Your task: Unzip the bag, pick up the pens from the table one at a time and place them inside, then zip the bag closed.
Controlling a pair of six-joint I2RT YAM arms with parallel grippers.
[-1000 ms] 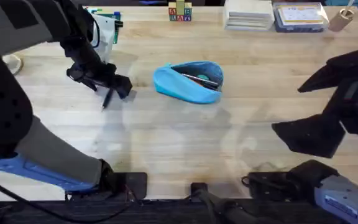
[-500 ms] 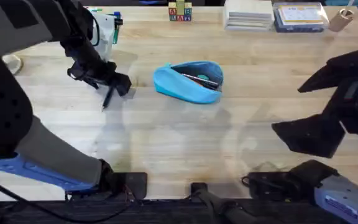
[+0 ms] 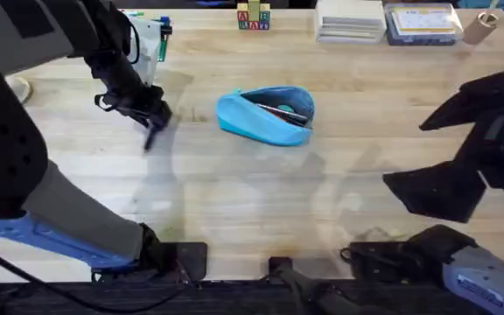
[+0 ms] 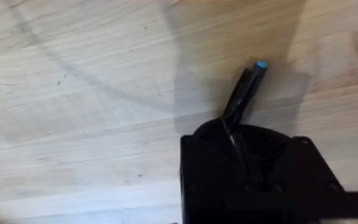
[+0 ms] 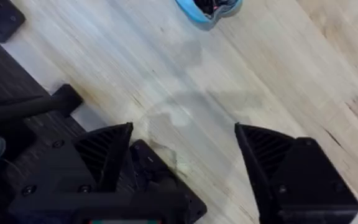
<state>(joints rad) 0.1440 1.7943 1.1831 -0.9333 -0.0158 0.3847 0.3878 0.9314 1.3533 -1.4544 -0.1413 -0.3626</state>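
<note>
The left gripper (image 3: pixel 151 118) hangs over the left part of the table (image 3: pixel 234 201), well to the left of the bag (image 3: pixel 265 115), and its fingers are clamped on a pen (image 3: pixel 150 136); the pen slants down and away from the black fingers, and from the left wrist camera its dark barrel (image 4: pixel 244 93) pokes out past the gripper (image 4: pixel 244 168) with a small blue tip at the far end, above the pale wood (image 4: pixel 79 93); whether the tip touches the wood I cannot tell. The bag lies near the middle of the table, a light blue pouch lying slightly askew, its zipper open along the top so that the dark inside shows (a few thin things lie in the opening, one reddish, though they are too small to make out further). The right gripper (image 3: pixel 458 144) sits off at the right side, raised and well apart from the bag, its two black fingers spread wide with nothing between them; the right wrist camera shows the same wide gap (image 5: pixel 182 155) over bare wood (image 5: pixel 278 74), with the blue end of the bag (image 5: pixel 207 9) farther off. At the far edge of the table stand some letter blocks (image 3: pixel 254 17) and a stack of boxes (image 3: pixel 350 21).
</note>
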